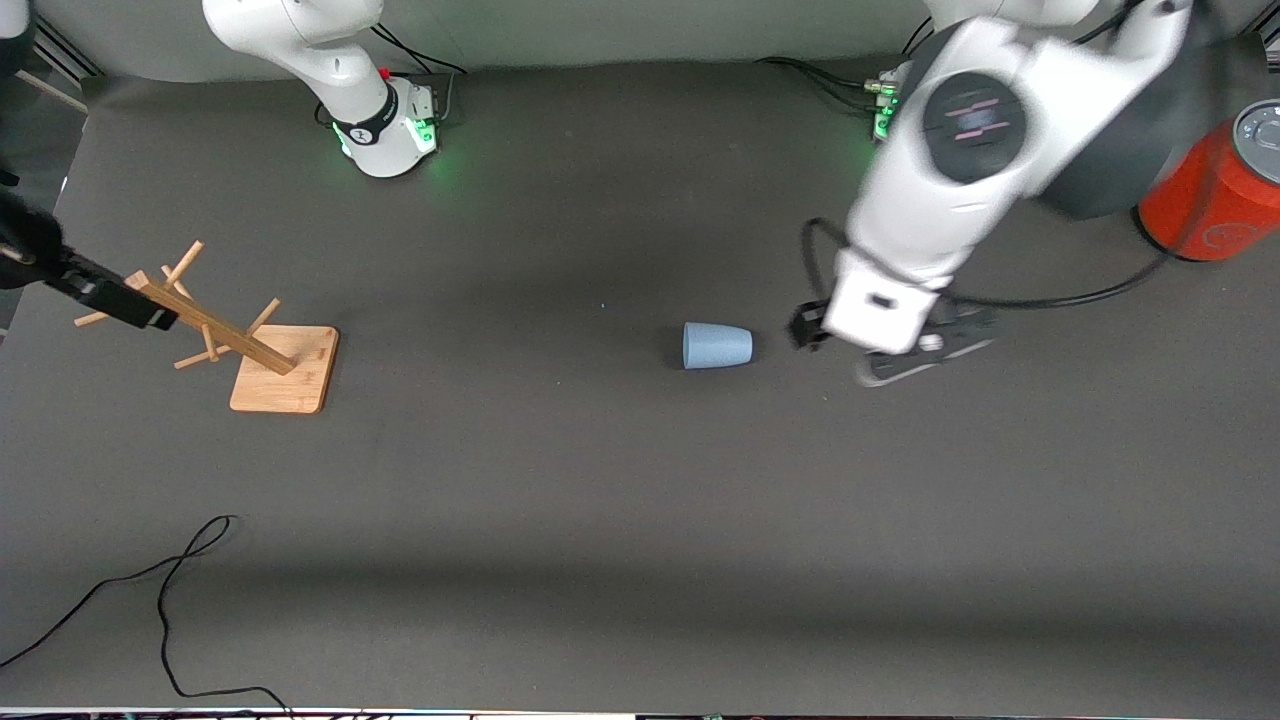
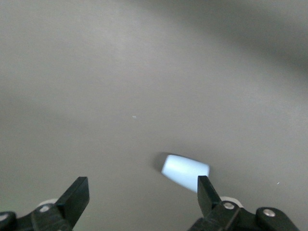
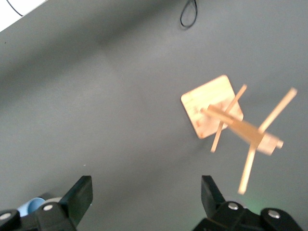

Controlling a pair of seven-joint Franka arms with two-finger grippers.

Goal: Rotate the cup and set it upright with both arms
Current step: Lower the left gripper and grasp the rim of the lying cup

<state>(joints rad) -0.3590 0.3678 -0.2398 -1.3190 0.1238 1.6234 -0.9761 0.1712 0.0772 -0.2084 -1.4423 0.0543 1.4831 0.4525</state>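
The dark table [image 1: 560, 520] carries everything, and most of its surface is bare, which leaves both arms room to work around the one small item that matters. Largest of the movers is the left arm [image 1: 960, 170], reaching down from its base at the table's top edge so that the left gripper [image 1: 880, 345] hangs high above the cup, on the side toward the left arm's end; its fingers [image 2: 74, 195] are spread wide with nothing between them, and judging by that stance it is lining up to take the cup. The right arm is moving, its right gripper [image 1: 100, 295] up above the mug tree near the right arm's end of the table, jaws likewise spread and empty. An orange-red canister [image 1: 1215, 195] stands by the edge at the left arm's end, clear of the work. The wooden mug tree [image 1: 265, 355] stands upright on its square base. Smallest is the pale-blue cup [image 1: 717, 345], lying on its side near the middle of the table, so uprighting it is not yet begun.
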